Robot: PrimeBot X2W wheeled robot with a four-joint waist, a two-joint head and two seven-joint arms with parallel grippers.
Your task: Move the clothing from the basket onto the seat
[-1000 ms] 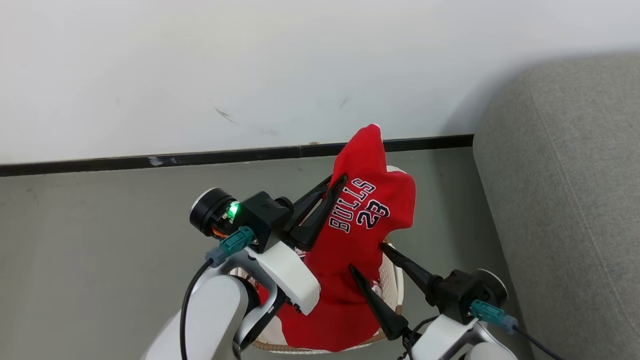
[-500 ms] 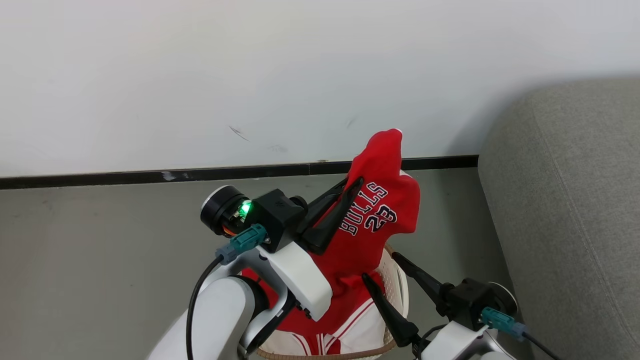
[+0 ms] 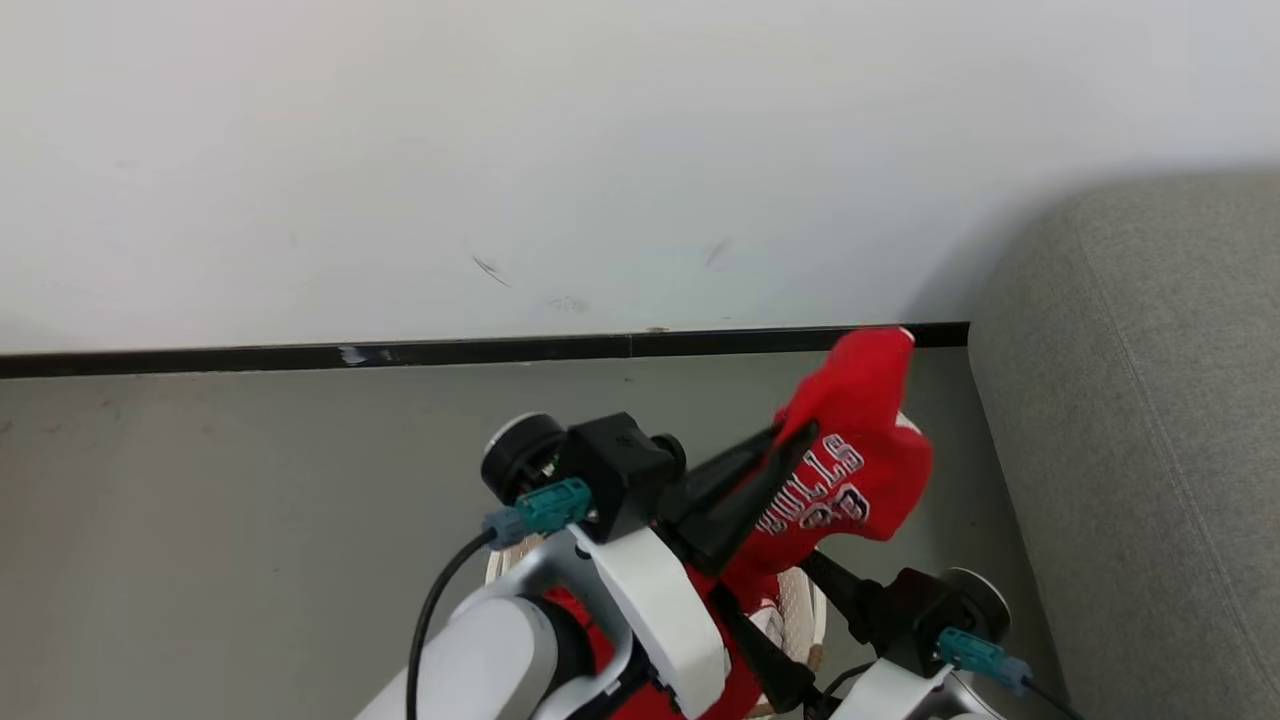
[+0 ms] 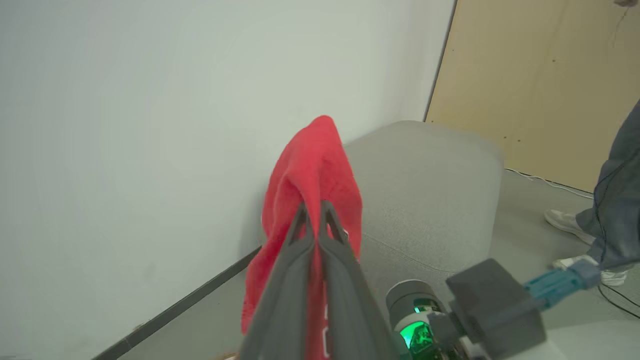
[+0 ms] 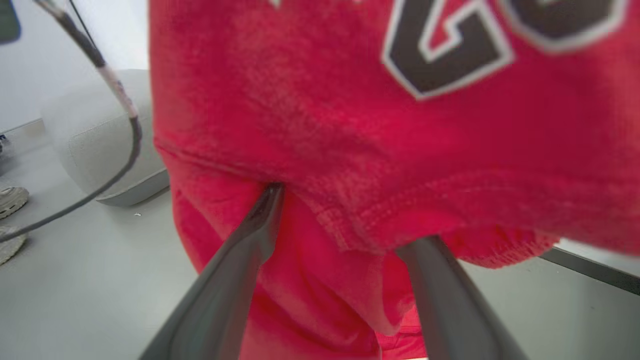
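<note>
Near the seat (image 3: 1120,450), my left gripper (image 3: 792,440) clamps the jersey (image 3: 860,480) above the basket (image 3: 800,612); my right gripper (image 5: 345,215) stands wide open beneath it.

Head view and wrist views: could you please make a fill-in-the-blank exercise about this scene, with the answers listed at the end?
1. The left gripper is shut on the ___ jersey.
2. The jaws of the right gripper are ___, not shut.
3. The grey seat is on the robot's ___ side.
Missing words: red; open; right.
</note>
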